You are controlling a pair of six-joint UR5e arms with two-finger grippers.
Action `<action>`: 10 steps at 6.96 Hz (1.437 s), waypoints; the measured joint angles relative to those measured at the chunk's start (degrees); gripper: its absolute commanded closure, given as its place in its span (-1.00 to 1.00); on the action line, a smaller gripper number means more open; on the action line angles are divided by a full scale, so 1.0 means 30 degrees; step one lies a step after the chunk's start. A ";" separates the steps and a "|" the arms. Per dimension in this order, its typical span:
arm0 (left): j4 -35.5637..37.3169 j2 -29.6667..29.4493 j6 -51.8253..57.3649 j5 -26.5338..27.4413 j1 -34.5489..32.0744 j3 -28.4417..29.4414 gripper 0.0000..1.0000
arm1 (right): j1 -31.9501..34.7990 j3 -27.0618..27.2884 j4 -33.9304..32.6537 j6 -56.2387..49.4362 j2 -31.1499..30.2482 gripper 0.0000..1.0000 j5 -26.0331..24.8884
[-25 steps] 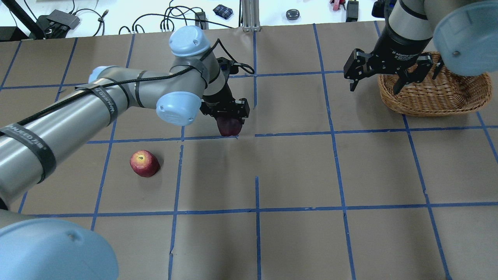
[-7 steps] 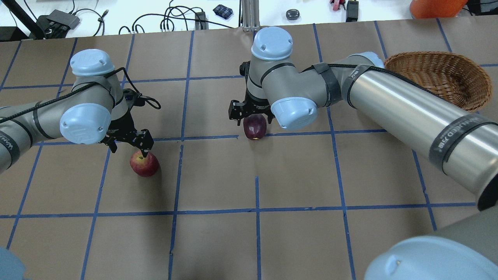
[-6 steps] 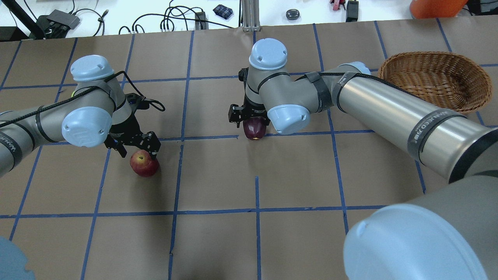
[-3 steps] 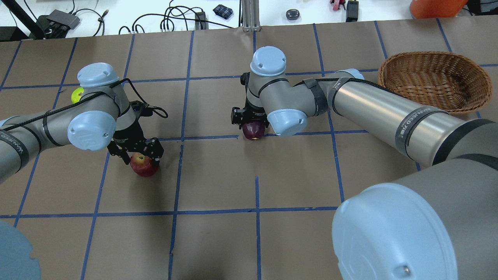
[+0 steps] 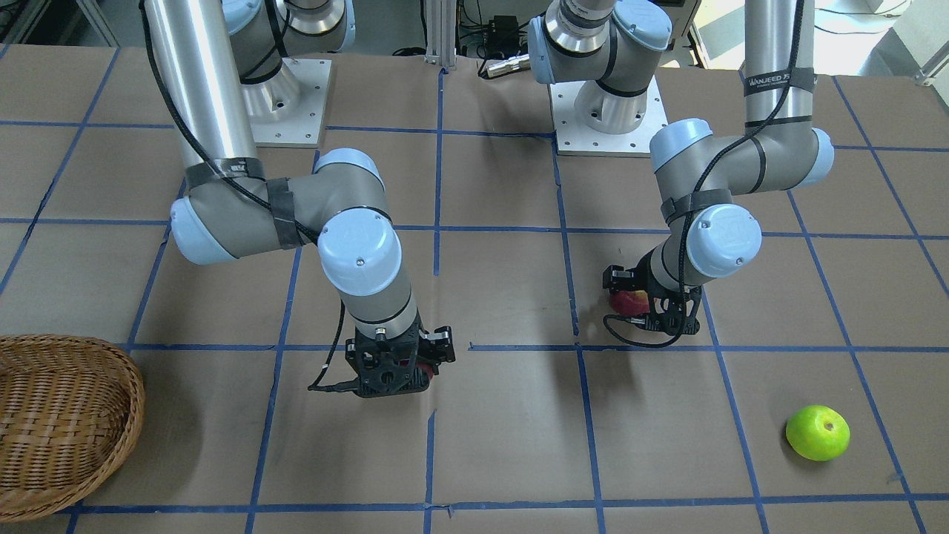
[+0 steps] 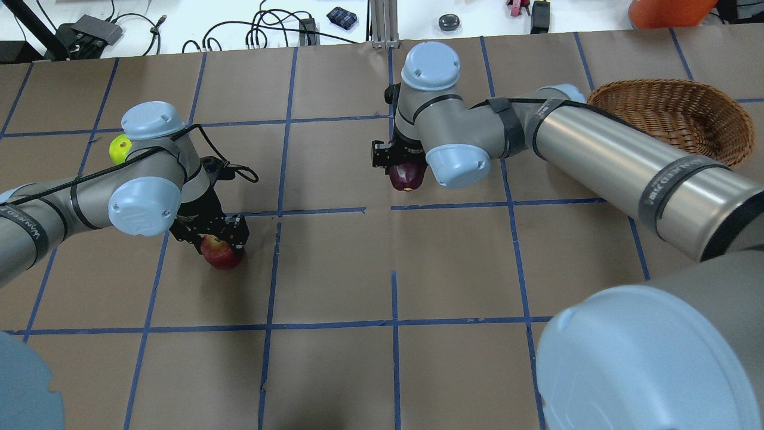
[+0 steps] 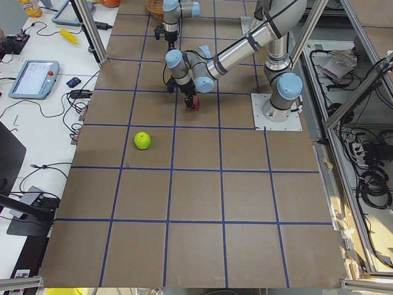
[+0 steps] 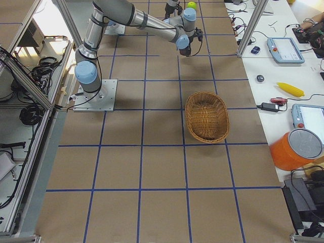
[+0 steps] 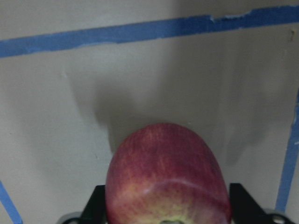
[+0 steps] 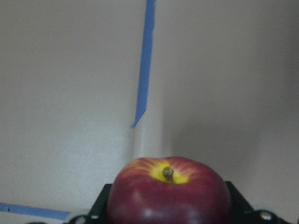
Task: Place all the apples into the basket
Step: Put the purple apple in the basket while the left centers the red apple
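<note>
Right now the left pincer (image 6: 220,245) pinches the red apple (image 6: 222,256), which sits on the table (image 6: 453,269) between its fingers. Beyond that pincer and off to its left, clear of it, lies the green apple (image 6: 119,149). The right pincer (image 6: 406,171) is clamped on the maroon apple (image 6: 408,178); the basket (image 6: 707,128) stands well away to its right.

Overhead: green apple (image 6: 117,150) half hidden behind left arm (image 6: 156,158); top of red apple (image 6: 221,255) covered by left tool (image 6: 218,240); near rim of basket (image 6: 674,113) behind right arm (image 6: 597,149).
Front: right tool (image 5: 393,378) hides nearly all of maroon apple (image 5: 425,368); basket cropped at frame corner.
Wrist views: both held apples cut off at bottom edge.
</note>
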 measured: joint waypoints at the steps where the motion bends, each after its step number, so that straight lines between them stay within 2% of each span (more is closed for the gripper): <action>1: -0.0167 0.0053 -0.1026 -0.0572 -0.0214 0.0648 0.18 | -0.1473 -0.0960 0.2022 -0.0988 -0.0871 1.00 -0.0554; 2: -0.0542 -0.0043 -0.3005 -0.1914 -0.0758 0.1564 0.18 | -0.3440 -0.1914 0.3705 -0.3015 -0.1324 1.00 -0.1606; 3: -0.0762 -0.0313 -0.5279 -0.3189 -0.1779 0.2433 0.18 | -0.5621 -0.2451 0.4392 -0.5398 -0.1432 1.00 -0.2405; 5: -0.0183 -0.1532 -1.1008 -0.5092 -0.4963 0.4052 0.17 | -0.9501 -0.2887 0.4357 -0.9019 -0.0751 1.00 -0.2843; 6: 0.0572 -0.2363 -1.3199 -0.5860 -0.6526 0.4823 0.15 | -1.0937 -0.2977 0.3551 -1.0385 0.0050 1.00 -0.2904; 7: 0.1291 -0.3264 -1.4666 -0.6151 -0.7745 0.5478 -0.15 | -1.2178 -0.2987 0.2511 -1.1828 0.0899 1.00 -0.2936; 8: 0.1693 -0.3972 -1.5341 -0.6217 -0.8443 0.5846 -0.99 | -1.3037 -0.2990 0.1898 -1.2736 0.1529 1.00 -0.2929; 9: 0.1940 -0.4433 -1.5671 -0.6157 -0.8842 0.6011 -1.00 | -1.3687 -0.2977 0.1334 -1.3442 0.2012 0.93 -0.3024; 10: 0.2024 -0.4609 -1.5724 -0.5933 -0.9018 0.6105 -1.00 | -1.4263 -0.2923 0.0739 -1.4321 0.2352 -0.30 -0.3282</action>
